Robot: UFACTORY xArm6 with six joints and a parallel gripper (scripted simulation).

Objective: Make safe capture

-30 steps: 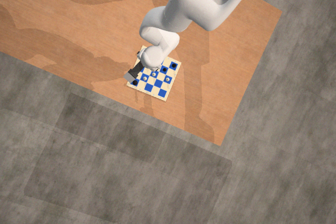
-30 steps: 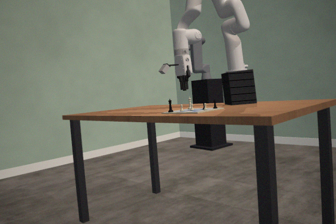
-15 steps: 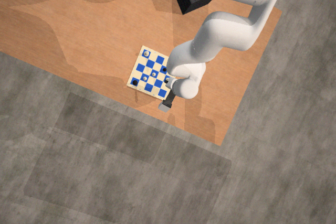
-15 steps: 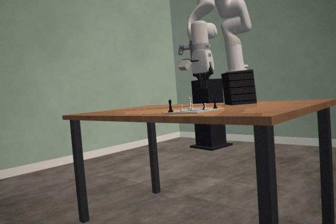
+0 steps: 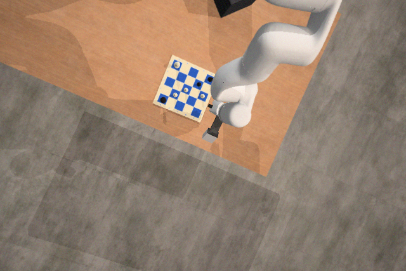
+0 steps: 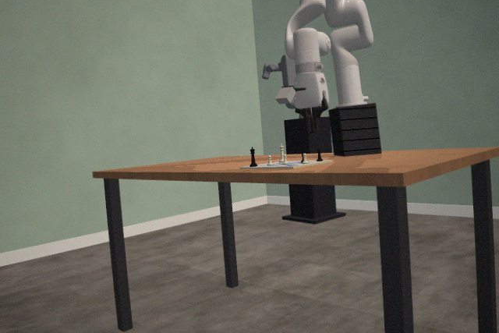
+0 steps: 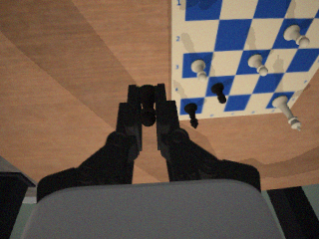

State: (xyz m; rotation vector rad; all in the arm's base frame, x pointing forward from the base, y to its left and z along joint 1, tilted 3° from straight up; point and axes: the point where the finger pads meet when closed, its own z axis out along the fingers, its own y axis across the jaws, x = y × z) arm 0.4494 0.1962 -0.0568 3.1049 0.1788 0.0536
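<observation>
Black pawn (image 7: 147, 107) sits tight between our two dark fingers. We see it best from the wrist camera, where its round body pokes out between the finger tips. Our gripper (image 7: 147, 117) is squeezed shut on this little piece and holds it up in the air. Under it we see bare wood, not the board. So the pawn is off the board, just past the board's edge, above the table (image 5: 114, 32).

From the side, the gripper (image 6: 312, 122) hangs well above the table top, with the fingers pointing down.

Next to the pawn is the board (image 5: 163, 99), with blue and cream squares. In the wrist camera we see two more black pieces near the edge closest to us, one (image 7: 217, 92) on a blue square and one (image 7: 191, 114) at the corner. Three small white pieces (image 7: 198, 68) stand farther in. A taller white piece (image 7: 286, 110) stands at the far corner of that same edge.

From the top, a black piece (image 5: 162, 99) stands at one corner of the board, and a white one (image 5: 176, 63) stands at another corner. Our white arm (image 5: 278, 45) bends over the table beside the board and hides a bit of it. The arm grows out of a black block (image 6: 354, 129) on the table.
</observation>
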